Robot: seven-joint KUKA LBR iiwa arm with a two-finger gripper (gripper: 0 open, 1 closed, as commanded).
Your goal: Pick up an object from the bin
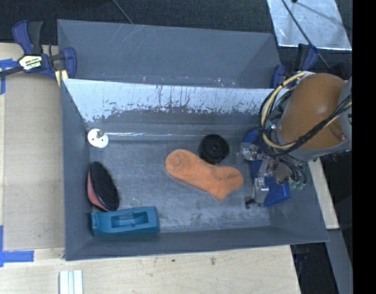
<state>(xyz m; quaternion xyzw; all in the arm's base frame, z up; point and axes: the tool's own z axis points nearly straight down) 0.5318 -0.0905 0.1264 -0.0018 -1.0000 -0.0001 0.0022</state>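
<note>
Looking down into a grey metal bin (176, 103), the view takes in 5 loose things on its floor and a robot arm reaching in from the right. The arm's wrist carries a rounded orange cover (313, 118) with cables looped round it. Below it the gripper (256, 195) hangs low near the bin's right wall. Whether its jaws are open or closed cannot be told; nothing is visibly held.

Just to the left of the gripper lies an orange sock (200, 171), limp and flat, stretching from mid-floor toward the gripper, its right end just beside it. A black round cap-like thing (214, 147) sits at the sock's upper edge, touching or nearly touching it. Well apart, on the left side, are a small white disc (97, 138), a dark oval brush with a pink edge (102, 187), and a blue box-shaped tool (125, 220) near the front wall.

The sock is the likeliest thing to take, being nearest. It looks light, soft and not fragile, and should fold and droop when lifted. Its fabric should not be slippery, but lying flat it gives little to bite. A pinch at the thicker right end, pressed down to the floor to gather a fold, seems best, keeping clear of the black cap.
</note>
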